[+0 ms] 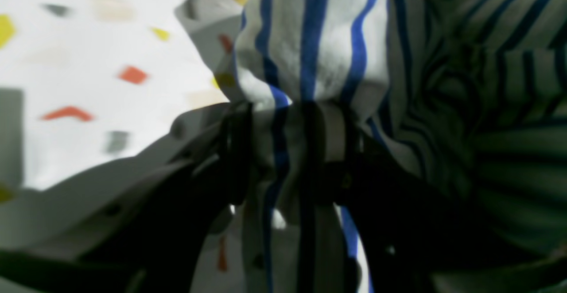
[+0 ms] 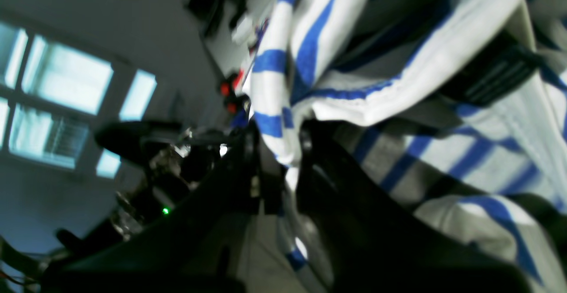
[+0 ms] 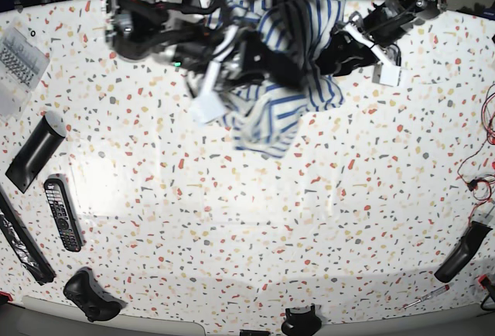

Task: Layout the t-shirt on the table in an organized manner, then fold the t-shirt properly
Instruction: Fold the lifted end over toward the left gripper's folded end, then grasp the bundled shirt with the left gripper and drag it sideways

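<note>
The white, blue-striped t-shirt [image 3: 282, 80] hangs bunched above the far middle of the speckled table [image 3: 255, 228], stretched between both arms, its lower folds drooping toward the tabletop. In the base view my left gripper [image 3: 329, 53] grips it from the right. The left wrist view shows a gathered wad of t-shirt [image 1: 310, 58] pinched between the left gripper's [image 1: 297, 125] dark fingers. On the left side of the base view my right gripper [image 3: 236, 46] holds the other side. In the right wrist view, a striped edge of the t-shirt [image 2: 270, 107] is clamped in the right gripper [image 2: 277, 147].
Along the table's left edge lie a grey keypad [image 3: 17, 56], a black bar [image 3: 35, 152], a remote control [image 3: 62, 212] and a game controller [image 3: 91, 296]. A black handle [image 3: 462, 252] and cables [image 3: 483, 158] sit at the right edge.
</note>
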{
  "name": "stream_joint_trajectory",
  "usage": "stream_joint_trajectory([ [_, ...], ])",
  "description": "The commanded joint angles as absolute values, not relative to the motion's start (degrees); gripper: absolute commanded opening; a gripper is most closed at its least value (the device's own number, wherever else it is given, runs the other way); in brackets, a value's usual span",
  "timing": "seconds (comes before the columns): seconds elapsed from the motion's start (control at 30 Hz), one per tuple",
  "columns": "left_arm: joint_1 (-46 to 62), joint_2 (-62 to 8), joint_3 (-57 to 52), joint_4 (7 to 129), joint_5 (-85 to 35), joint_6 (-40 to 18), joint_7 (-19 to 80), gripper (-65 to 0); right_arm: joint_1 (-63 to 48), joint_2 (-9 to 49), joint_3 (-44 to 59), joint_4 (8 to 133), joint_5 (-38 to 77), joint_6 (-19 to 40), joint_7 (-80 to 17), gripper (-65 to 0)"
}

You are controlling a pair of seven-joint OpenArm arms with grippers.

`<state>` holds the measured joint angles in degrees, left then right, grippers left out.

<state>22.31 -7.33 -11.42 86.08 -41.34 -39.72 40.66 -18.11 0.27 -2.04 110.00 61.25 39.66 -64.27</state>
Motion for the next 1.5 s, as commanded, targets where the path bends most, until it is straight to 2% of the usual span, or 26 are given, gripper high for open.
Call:
stream_joint_trajectory([
  [0.0, 22.02, -7.49, -11.05, 86.43, -40.29, -40.00, 42.13, -44.0, -17.80, -0.93, -4.01, 111.26, 61.93, 40.00, -62.22, -65.0],
  [0.23, 20.75, -7.55, -11.31, 86.48, -37.93, -40.00, 42.13, -44.0, -17.78, -6.48, -14.11, 111.26, 46.41, 40.00, -59.11, -65.0],
  [0.27, 20.62, -7.55, -11.31, 86.59, -37.93, -40.00, 42.11, -43.9, -17.76, -6.87, -14.76, 111.26, 46.39, 40.00, -59.07, -62.8],
  [0.33, 20.27, -7.60, -11.31, 86.87, -37.93, -40.00, 42.11, -43.9, -17.78, -7.33, -15.66, 111.26, 46.48, 40.00, -57.63, -46.1],
  [0.37, 20.08, -7.86, -11.31, 87.09, -37.95, -40.00, 42.11, -44.0, -17.78, -7.33, -15.99, 111.26, 46.87, 40.00, -56.27, -39.7],
  [0.4, 19.81, -8.03, -11.31, 87.26, -37.93, -40.00, 42.09, -43.9, -17.78, -7.31, -16.23, 111.26, 47.86, 40.00, -55.20, -35.9],
  [0.43, 19.59, -8.49, -11.31, 87.53, -37.95, -40.00, 41.95, -43.9, -17.78, -7.33, -16.21, 111.26, 49.69, 40.00, -54.48, -35.0],
  [0.57, 18.50, -10.92, -11.31, 89.58, -37.95, -40.00, 41.91, -43.9, -17.15, -7.31, -16.19, 111.26, 58.87, 40.00, -53.39, -35.1],
  [0.67, 17.91, -13.76, -11.31, 91.81, -37.95, -40.00, 41.89, -43.9, -15.05, -7.29, -16.08, 111.26, 60.29, 40.00, -53.63, -35.1],
  [0.87, 17.93, -19.40, -14.59, 97.38, -37.93, -38.81, 41.93, -44.0, -9.37, -7.31, -11.94, 112.64, 60.16, 40.00, -58.94, -35.1],
  [0.97, 18.15, -20.03, -19.31, 99.68, -38.24, -38.33, 41.93, -44.0, -8.16, -7.29, -6.24, 114.54, 56.93, 40.00, -60.03, -35.1],
  [1.07, 19.46, -20.03, -22.46, 102.19, -43.46, -38.54, 41.95, -44.0, -8.05, -6.87, 0.91, 116.66, 51.42, 40.00, -60.05, -35.1],
  [1.13, 20.97, -19.99, -22.57, 104.38, -45.89, -40.00, 41.95, -44.0, -8.05, -4.97, 5.41, 117.12, 50.17, 40.00, -60.01, -35.1],
  [1.47, 28.77, -19.70, -17.06, 122.98, -52.56, -40.00, 45.82, -44.6, -10.33, 6.44, 24.32, 117.10, 44.97, 40.00, -59.79, -35.1],
])
